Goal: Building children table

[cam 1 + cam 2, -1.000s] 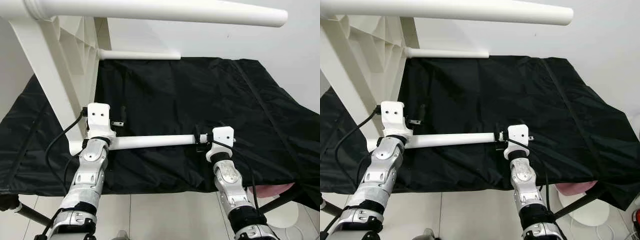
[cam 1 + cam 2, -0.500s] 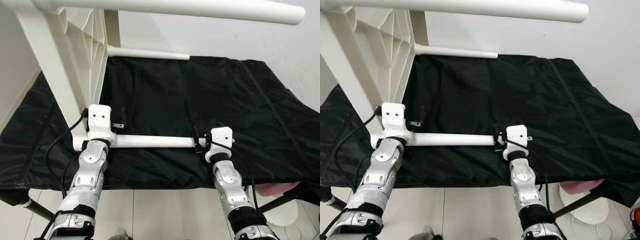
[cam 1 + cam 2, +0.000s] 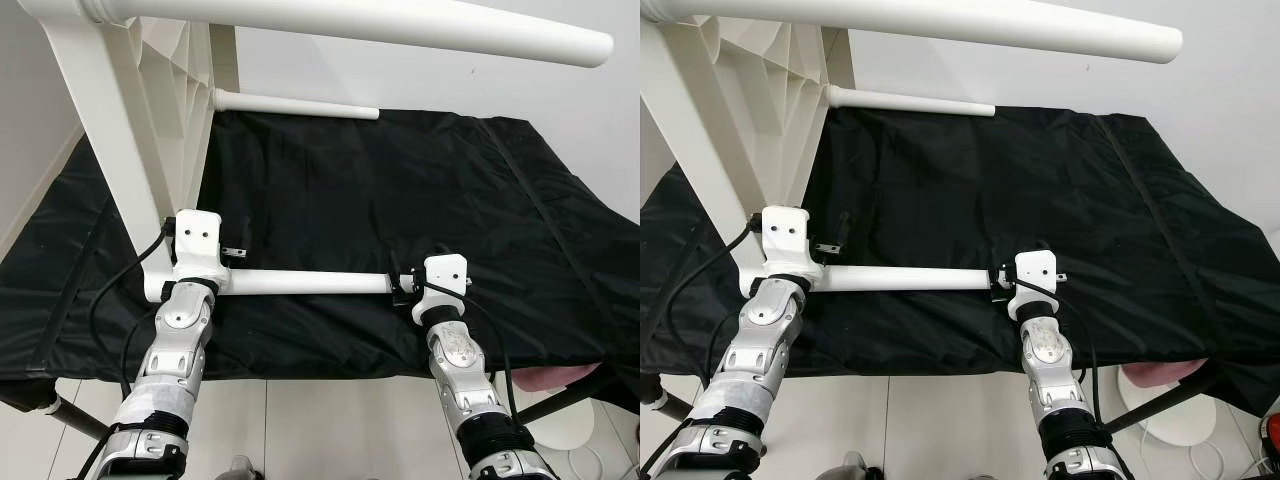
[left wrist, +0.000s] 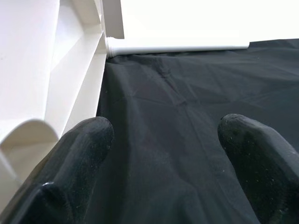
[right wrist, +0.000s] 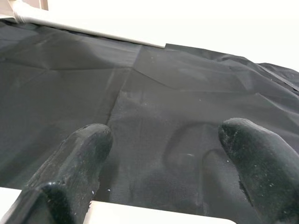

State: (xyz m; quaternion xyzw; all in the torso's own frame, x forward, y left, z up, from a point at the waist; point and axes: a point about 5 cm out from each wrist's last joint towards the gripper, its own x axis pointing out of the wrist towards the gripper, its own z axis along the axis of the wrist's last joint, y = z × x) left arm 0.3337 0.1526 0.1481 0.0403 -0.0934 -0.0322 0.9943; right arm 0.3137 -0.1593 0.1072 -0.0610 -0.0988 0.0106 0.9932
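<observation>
White table leg (image 3: 305,283) lies 9-to-3 on the black cloth (image 3: 400,190), left pincer (image 4: 163,154) and right pincer (image 5: 163,158) both spread at its ends, white frame (image 3: 150,130) nearer left.

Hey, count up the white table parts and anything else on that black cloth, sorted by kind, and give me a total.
White legs: 3: top, far, near
White tabletop, on edge: 1
Black cloth: 1
Grippers: 2: left, right, both open
Total: 7
</observation>
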